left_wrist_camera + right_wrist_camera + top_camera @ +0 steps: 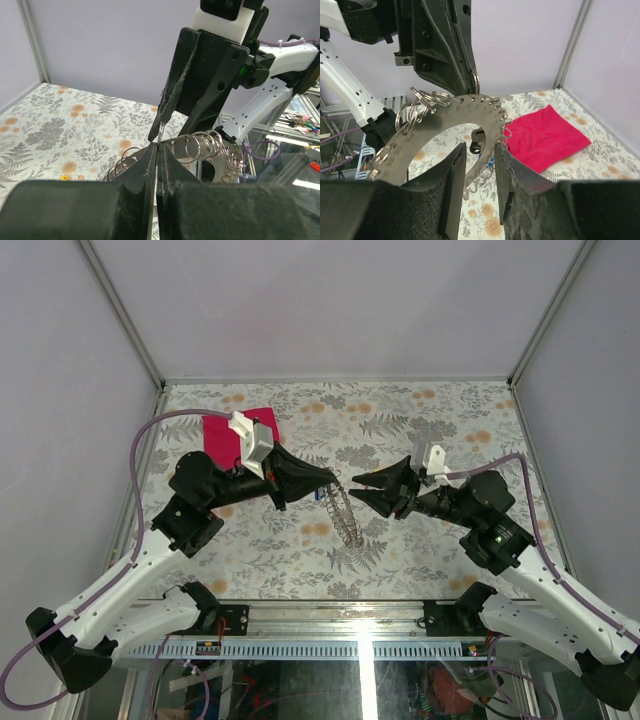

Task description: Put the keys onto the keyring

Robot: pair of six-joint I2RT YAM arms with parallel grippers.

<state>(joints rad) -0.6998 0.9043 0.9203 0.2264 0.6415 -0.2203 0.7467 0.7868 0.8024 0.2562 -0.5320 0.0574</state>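
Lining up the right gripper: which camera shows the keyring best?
Right wrist: the keyring faces the lens, a flat loop edged with small rings, held by the left gripper. Left wrist shows it obliquely, partly hidden; the top view shows only a thin sliver.

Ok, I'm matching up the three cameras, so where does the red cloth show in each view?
Top external: cloth at the far left of the table, partly under the left arm.
Left wrist: not in it.
Right wrist: right of centre, flat on the table.
Shared landmark: the keyring, mid-picture in all three views.
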